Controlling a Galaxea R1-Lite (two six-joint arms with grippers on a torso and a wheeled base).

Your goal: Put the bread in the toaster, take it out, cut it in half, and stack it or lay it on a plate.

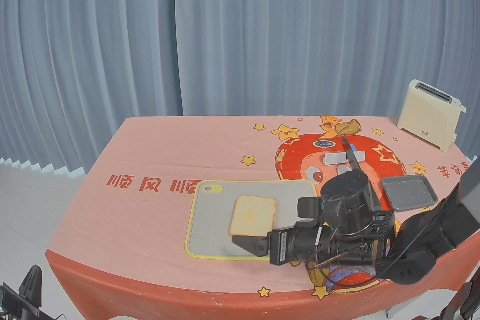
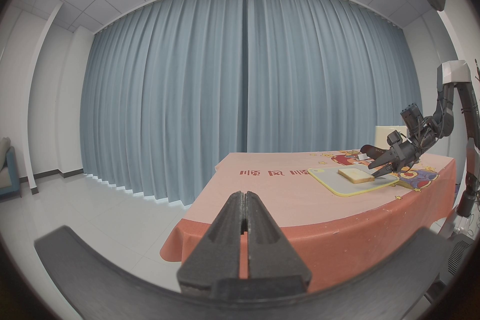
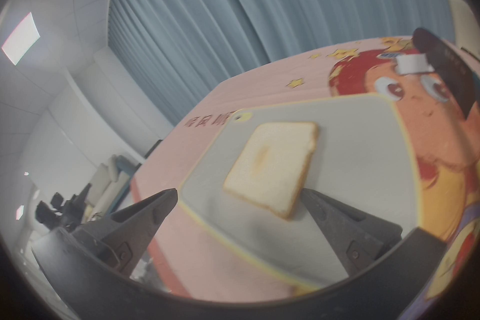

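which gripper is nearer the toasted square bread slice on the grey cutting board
Right. The right gripper hangs open beside the toasted square bread slice on the grey cutting board; the left gripper is shut, off the pink-clothed table, far away.

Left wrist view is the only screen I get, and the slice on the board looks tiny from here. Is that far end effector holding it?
Observer: No. The right end effector is open, its fingers spread wide at the near edge of the bread, which lies flat on the cutting board.
Visitor: Does the bread look toasted?
Observer: It has a browned patch in its middle; the rest is pale.
Visitor: Is there anything to cut it with?
Observer: What looks like a black-handled knife lies on the tablecloth just beyond the board's far right corner.
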